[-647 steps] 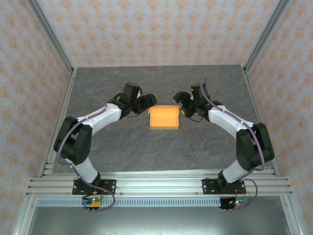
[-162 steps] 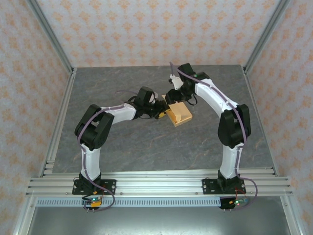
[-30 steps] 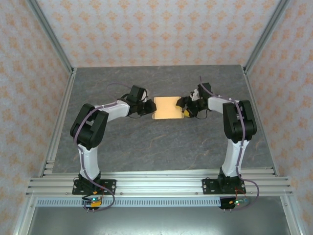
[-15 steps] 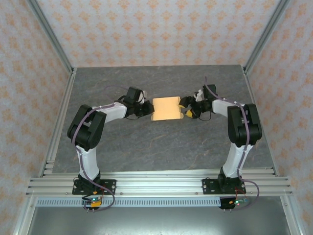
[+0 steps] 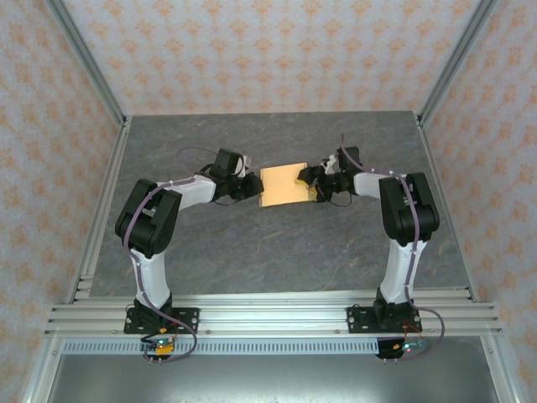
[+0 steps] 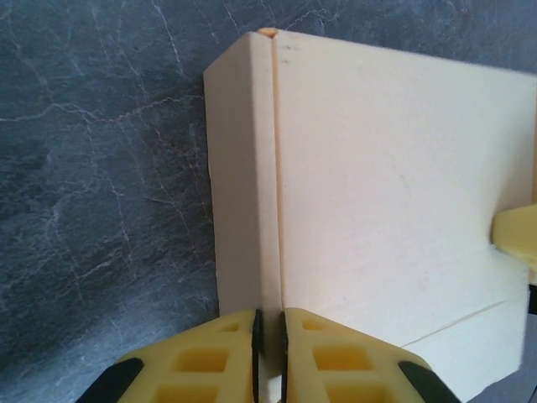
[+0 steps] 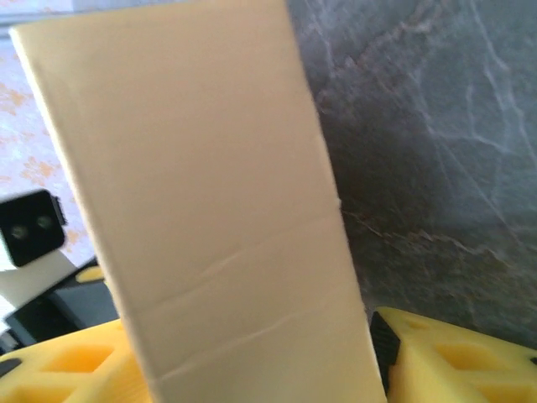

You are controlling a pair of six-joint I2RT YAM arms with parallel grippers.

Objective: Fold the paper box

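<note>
The left claw is pressed together. Its two yellow fingers leave only a hairline gap and pinch a thin edge of the paper box where a crease runs down into them.

In its wrist view the right claw is spread wide, with one yellow finger at 3 o'clock of a box panel and the other at 9 o'clock, partly behind it. The 3 o'clock finger touches the panel's edge. From the left wrist, one right fingertip lies on the box's far edge.

The box is pale tan-orange card, plain and unprinted. It has a broad flat face, a narrow strip folded along one straight crease, and a slanted crease near one corner.

From above, the box sits near the middle of the grey, marbled table, slightly toward 12 o'clock. The left claw is at its 9 o'clock and the right claw at its 3 o'clock.
</note>
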